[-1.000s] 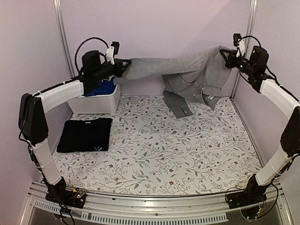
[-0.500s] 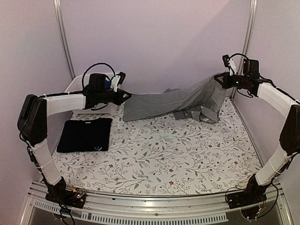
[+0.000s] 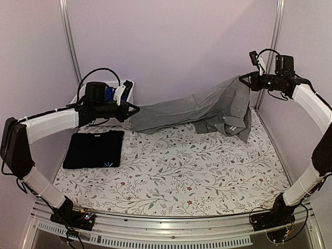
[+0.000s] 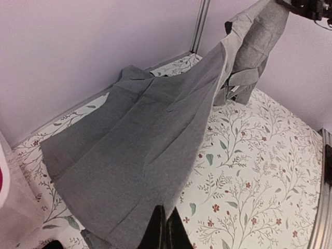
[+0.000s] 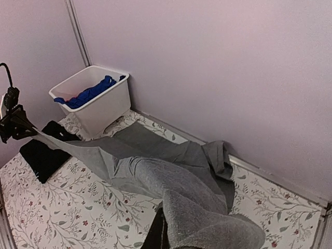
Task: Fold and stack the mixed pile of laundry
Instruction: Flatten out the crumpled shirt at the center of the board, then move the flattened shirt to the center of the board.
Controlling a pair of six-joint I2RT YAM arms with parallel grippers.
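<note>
A grey collared shirt [image 3: 192, 108] hangs stretched across the back of the table, and its lower folds rest on the floral cloth. My left gripper [image 3: 133, 110] is shut on its left edge, seen up close in the left wrist view [image 4: 166, 210] with grey fabric [image 4: 135, 150] spreading away from it. My right gripper [image 3: 244, 81] is shut on the shirt's raised right end, and the cloth [image 5: 176, 179] drapes over its fingers [image 5: 160, 228]. A folded black T-shirt [image 3: 94, 149] lies flat at the left. A bright blue garment [image 5: 89, 92] sits in the bin.
The white plastic bin [image 5: 98, 111] stands in the back left corner, largely hidden behind my left arm in the top view. Purple walls and metal posts [image 3: 70, 46] close in the back and sides. The table's floral cover [image 3: 197, 171] runs to the near rail.
Both grippers have come down with the shirt, which hung high against the back wall. Its lower part now rests on the table. The left gripper has drawn nearer; the right is lower.
</note>
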